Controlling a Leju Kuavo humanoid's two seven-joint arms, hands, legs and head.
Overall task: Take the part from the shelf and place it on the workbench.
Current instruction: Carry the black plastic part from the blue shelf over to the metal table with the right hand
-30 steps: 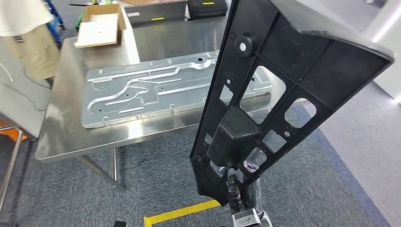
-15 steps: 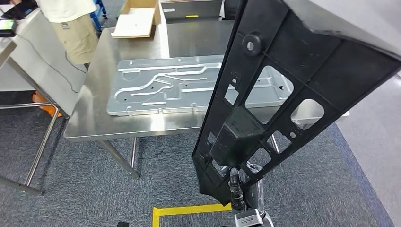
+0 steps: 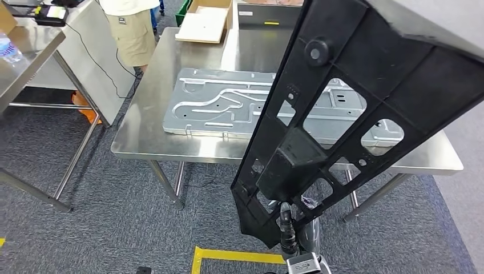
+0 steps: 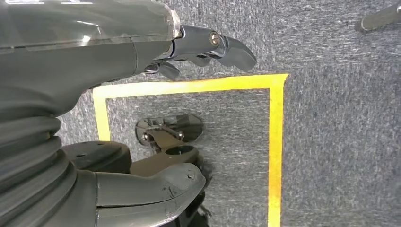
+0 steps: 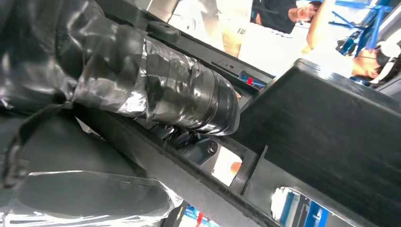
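Steel workbench (image 3: 148, 149), one metal panel (image 3: 228, 111), one black part (image 3: 354, 108) in right hand (image 5: 156, 90)

A black part (image 3: 365, 108) with cut-outs stands tilted in the foreground, its lower end at the right hand (image 3: 287, 228). Behind it, a stamped metal panel (image 3: 228, 108) lies flat on the steel tabletop (image 3: 142, 128). A cardboard box (image 3: 206, 23) sits at the far edge, near a standing person (image 3: 132, 28).

The right hand (image 5: 156, 90) is wrapped tight around the black part (image 3: 354, 108) and holds it up. The left hand (image 4: 142, 56) hangs down, fingers apart, holding nothing.
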